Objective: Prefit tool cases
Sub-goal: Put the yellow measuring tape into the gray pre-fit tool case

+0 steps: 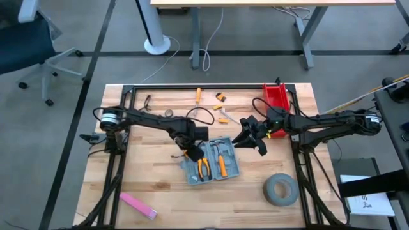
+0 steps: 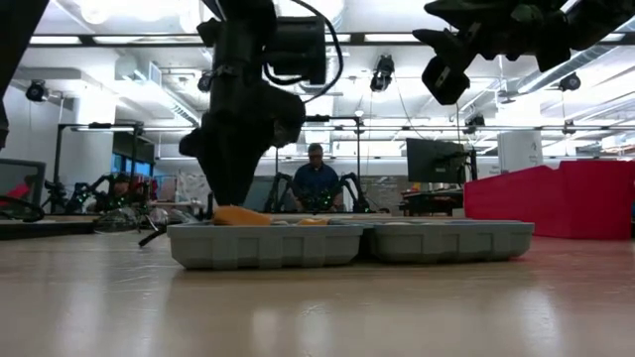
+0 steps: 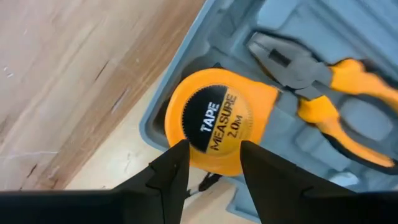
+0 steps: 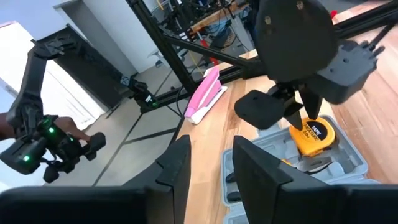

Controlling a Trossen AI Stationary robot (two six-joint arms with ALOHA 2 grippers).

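Label [image 3: 217, 124] reads "TAPE MEASURE 2.0M".

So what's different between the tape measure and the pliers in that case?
The tape measure is round and mostly orange with a black label; the pliers are long, with grey metal jaws and orange handles. The tape measure sits at the tool case's corner with the left claw's fingertips over its near edge; the pliers lie untouched in their recess. Both are inside the open case.
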